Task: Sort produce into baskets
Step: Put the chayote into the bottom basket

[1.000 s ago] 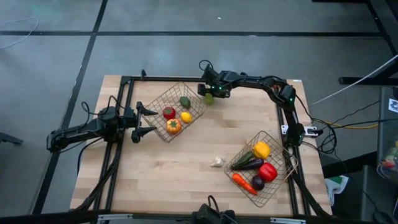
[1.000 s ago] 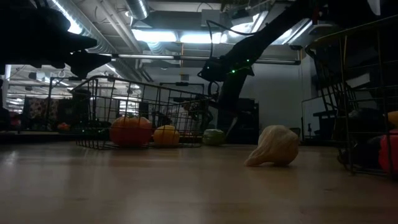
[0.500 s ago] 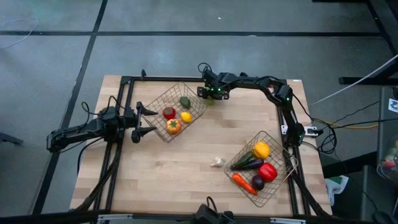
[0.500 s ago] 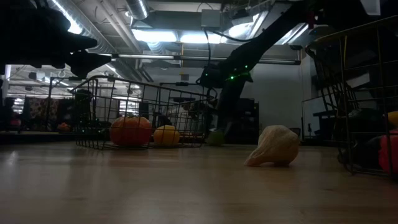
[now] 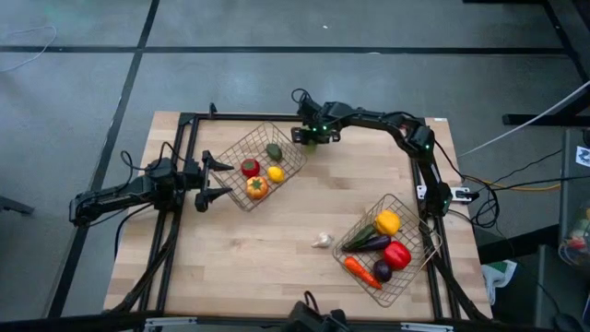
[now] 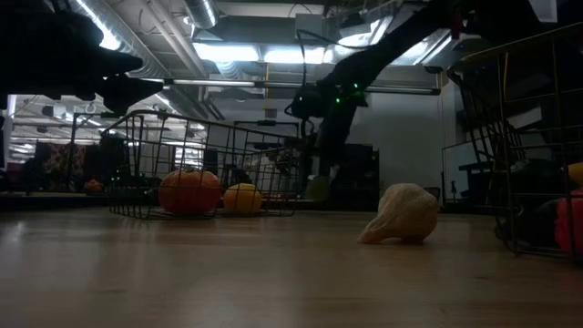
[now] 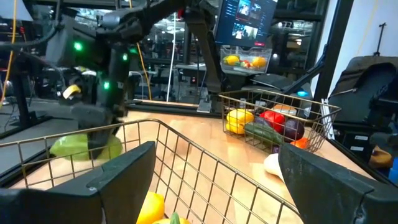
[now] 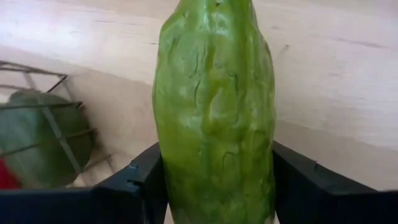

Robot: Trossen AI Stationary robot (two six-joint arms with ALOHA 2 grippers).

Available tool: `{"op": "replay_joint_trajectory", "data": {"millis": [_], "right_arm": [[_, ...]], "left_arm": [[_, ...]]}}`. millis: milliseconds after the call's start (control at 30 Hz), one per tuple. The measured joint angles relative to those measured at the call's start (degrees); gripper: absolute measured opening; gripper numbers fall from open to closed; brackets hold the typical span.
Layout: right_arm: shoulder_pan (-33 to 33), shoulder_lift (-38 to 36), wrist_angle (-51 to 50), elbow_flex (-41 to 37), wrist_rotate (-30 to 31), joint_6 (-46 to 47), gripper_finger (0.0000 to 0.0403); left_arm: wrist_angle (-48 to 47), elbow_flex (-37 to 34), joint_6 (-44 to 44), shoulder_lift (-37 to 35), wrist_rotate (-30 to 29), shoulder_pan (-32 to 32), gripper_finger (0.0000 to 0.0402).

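My right gripper (image 5: 312, 138) is at the table's far side, beside the far right corner of the left wire basket (image 5: 277, 138). It is shut on a light green wrinkled piece of produce (image 8: 214, 112), which also shows in the low view (image 6: 317, 189). The left basket holds red, orange, yellow and green pieces. The right wire basket (image 5: 407, 212) holds several pieces, among them a yellow and a red pepper. A garlic (image 5: 322, 240) lies on its side on the table between the baskets. My left gripper (image 5: 214, 181) is open and empty, at the left basket's left side. My right gripper pinches the green piece between its two fingers, one on each of its long sides (image 8: 169, 162). The fingers (image 8: 134, 186) come from above. In the low view the piece hangs below the gripper, just clear of the table.
The left basket's wire wall (image 8: 43, 112) stands close beside the held piece, with a dark green piece (image 8: 37, 143) behind it. Bare wood lies between the two baskets around the garlic (image 6: 401, 214). A black frame (image 5: 184, 120) runs along the table's edges.
My right gripper has dipped down onto the green piece beside the left basket and then risen a little. The green piece, which lay on the table, now hangs slightly above it and a little nearer the basket.
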Motion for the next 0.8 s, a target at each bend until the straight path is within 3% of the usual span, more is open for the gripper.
{"op": "replay_joint_trajectory", "data": {"millis": [233,667,800], "right_arm": [[0.1,0.0,-15.2,11.3,2.4,-7.7,0.0207],[3.9,-0.2,-42.0,35.7,17.1,-16.5,0.0208],[7.3,-2.2,-46.0,35.8,20.0,-18.5,0.0208]], "left_arm": [[0.0,0.0,0.0,0.0,0.0,0.0,0.0335],[0.0,0.0,0.0,0.0,0.0,0.0,0.0335],[0.0,0.0,0.0,0.0,0.0,0.0,0.0335]]}}
